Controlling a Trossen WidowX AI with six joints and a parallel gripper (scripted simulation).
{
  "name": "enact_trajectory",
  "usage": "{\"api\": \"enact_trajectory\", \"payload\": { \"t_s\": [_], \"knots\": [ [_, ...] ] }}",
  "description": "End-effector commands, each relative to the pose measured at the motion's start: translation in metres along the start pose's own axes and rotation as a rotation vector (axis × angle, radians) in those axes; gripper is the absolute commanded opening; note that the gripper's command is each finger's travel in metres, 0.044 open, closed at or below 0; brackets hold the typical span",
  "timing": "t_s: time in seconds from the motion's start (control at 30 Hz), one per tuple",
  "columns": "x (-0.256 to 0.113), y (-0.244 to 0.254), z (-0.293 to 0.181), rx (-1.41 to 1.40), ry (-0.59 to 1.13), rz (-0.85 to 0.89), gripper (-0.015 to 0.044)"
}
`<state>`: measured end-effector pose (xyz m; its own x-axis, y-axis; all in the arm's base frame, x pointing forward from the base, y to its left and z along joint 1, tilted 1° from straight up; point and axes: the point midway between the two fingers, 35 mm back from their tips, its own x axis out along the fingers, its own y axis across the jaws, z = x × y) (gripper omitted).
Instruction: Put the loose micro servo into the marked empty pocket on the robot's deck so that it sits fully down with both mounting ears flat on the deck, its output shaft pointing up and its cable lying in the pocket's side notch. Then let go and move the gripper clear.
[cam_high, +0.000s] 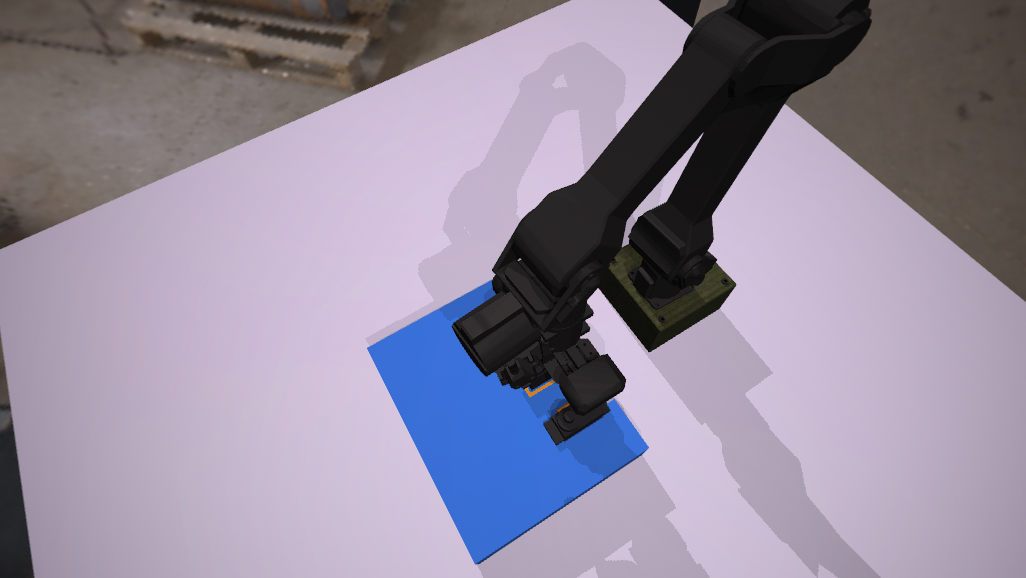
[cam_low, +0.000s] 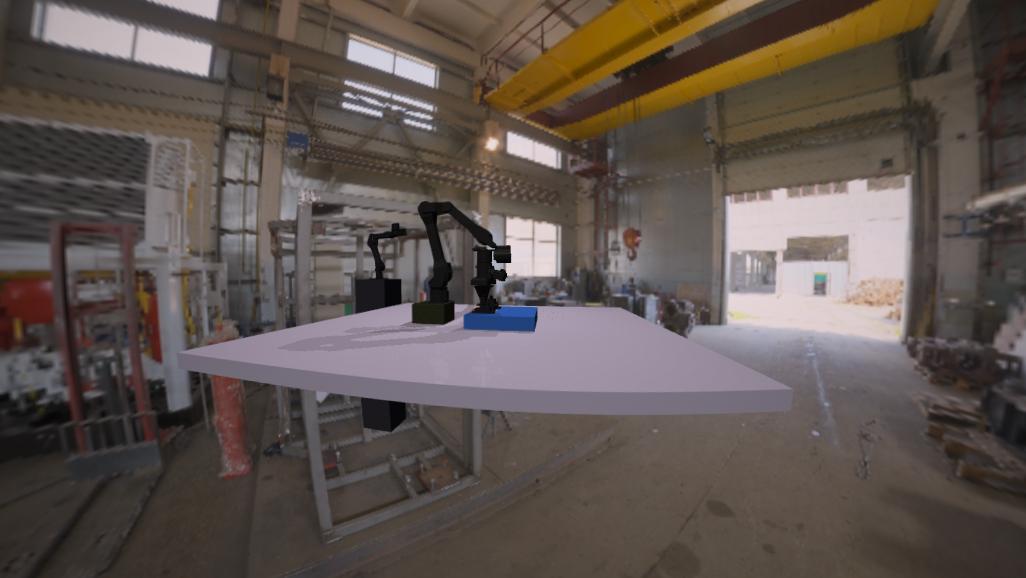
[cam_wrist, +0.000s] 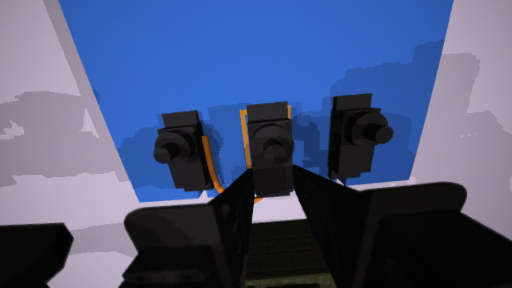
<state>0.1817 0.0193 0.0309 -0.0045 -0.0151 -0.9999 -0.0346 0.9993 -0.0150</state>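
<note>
My gripper (cam_wrist: 271, 171) (cam_low: 487, 308) is shut on the loose micro servo (cam_wrist: 270, 137), low over the blue deck (cam_high: 430, 423) (cam_low: 502, 320) (cam_wrist: 250, 50). The servo's shaft points up toward the wrist camera. In the wrist view it covers most of the marked pocket; the orange outline (cam_wrist: 245, 137) (cam_high: 529, 393) shows along its left side and at its top right corner. The orange cable (cam_wrist: 209, 157) curves down beside the left servo, toward the left finger. The servo's underside and the side notch are hidden, so I cannot tell how far down it is.
A fixed servo (cam_wrist: 182, 162) (cam_high: 569, 420) stands left of the held one in the wrist view, another servo (cam_wrist: 352, 155) right of it. The arm's olive base block (cam_high: 653, 333) (cam_low: 432, 313) stands beside the deck on the pale table (cam_high: 215, 323) (cam_low: 466, 366).
</note>
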Motion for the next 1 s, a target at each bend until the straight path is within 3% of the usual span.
{"api": "enact_trajectory", "payload": {
  "t_s": [0.0, 0.67, 0.9, 0.97],
  "knots": [
    [0.004, 0.0, 0.001, 0.002, -0.001, 0.002, 0.0],
    [0.02, 0.0, 0.001, 0.002, -0.001, 0.002, 0.0],
    [0.018, 0.0, 0.0, 0.002, -0.001, 0.002, 0.0184],
    [0.018, 0.0, 0.0, 0.002, -0.001, 0.002, 0.0187]
  ]
}}
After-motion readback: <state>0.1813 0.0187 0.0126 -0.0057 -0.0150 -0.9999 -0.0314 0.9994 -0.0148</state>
